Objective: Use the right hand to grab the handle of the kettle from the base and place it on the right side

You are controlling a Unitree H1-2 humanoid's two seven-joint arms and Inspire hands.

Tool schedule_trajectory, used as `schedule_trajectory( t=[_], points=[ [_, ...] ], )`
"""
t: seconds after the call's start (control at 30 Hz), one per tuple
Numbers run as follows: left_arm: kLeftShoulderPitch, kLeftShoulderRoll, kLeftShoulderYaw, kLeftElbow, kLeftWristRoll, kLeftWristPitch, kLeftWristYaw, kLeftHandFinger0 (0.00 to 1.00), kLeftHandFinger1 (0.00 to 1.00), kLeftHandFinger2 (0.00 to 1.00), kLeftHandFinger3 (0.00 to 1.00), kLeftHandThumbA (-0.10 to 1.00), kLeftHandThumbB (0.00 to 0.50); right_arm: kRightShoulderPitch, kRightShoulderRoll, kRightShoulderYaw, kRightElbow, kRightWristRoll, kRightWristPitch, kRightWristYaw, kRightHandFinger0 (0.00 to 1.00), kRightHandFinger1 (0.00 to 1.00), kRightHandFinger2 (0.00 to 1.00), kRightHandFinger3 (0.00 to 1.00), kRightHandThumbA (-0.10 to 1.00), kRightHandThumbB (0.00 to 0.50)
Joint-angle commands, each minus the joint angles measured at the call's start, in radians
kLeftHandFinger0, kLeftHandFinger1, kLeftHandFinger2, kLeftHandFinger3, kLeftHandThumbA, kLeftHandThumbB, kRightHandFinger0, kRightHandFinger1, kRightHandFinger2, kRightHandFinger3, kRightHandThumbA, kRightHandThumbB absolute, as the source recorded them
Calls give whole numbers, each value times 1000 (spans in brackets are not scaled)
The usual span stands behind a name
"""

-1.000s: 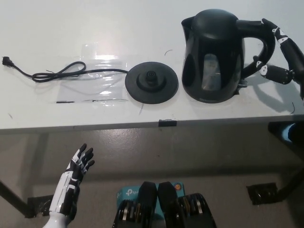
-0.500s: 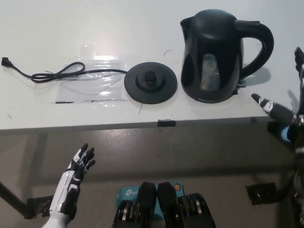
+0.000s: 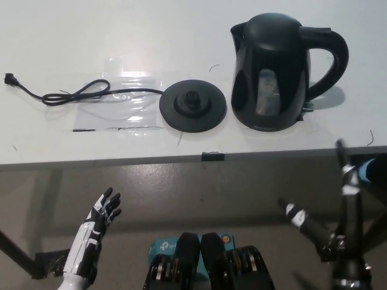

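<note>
My right hand (image 3: 335, 232) is open (fingers spread) below the desk (image 3: 72, 42) edge, empty. The kettle (image 3: 272, 72) stands on the desk, just right of its base (image 3: 193, 106).

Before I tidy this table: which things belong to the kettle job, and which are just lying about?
Belongs to the job:
black plastic electric kettle
round black kettle base
black right robot hand

Just lying about:
clear plastic sheet
black tape strip

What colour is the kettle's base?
Black, like the kettle. The round base shows clearly in the head view.
</note>
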State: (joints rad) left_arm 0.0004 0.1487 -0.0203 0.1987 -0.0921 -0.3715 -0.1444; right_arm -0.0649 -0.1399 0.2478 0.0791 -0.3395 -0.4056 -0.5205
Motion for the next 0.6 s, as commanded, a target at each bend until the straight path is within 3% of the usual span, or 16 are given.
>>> schedule_trajectory(
  t=[0.0,0.13,0.2,0.33,0.57],
  points=[
    [9,15,1,-3,-6,-32,-22,1000,1000,1000,1000,984,500,-20,-46,61,79,33,-64,-67,1000,1000,1000,1000,1000,316],
    [-6,18,5,21,25,-59,-7,1000,1000,1000,1000,1000,500,-40,-72,83,133,170,-64,86,1000,1000,1000,1000,1000,307],
    [-23,15,7,38,23,-65,-6,1000,1000,1000,1000,1000,500,-52,-62,65,173,222,-64,155,1000,1000,1000,1000,1000,334],
    [-8,-2,18,38,27,-59,13,1000,1000,1000,1000,1000,500,-42,-52,57,202,251,-64,209,1000,1000,1000,1000,1000,375],
    [-12,-7,31,51,29,-66,17,1000,1000,1000,1000,1000,500,-50,-55,56,228,244,-64,265,1000,1000,1000,1000,1000,377]
  ],
)
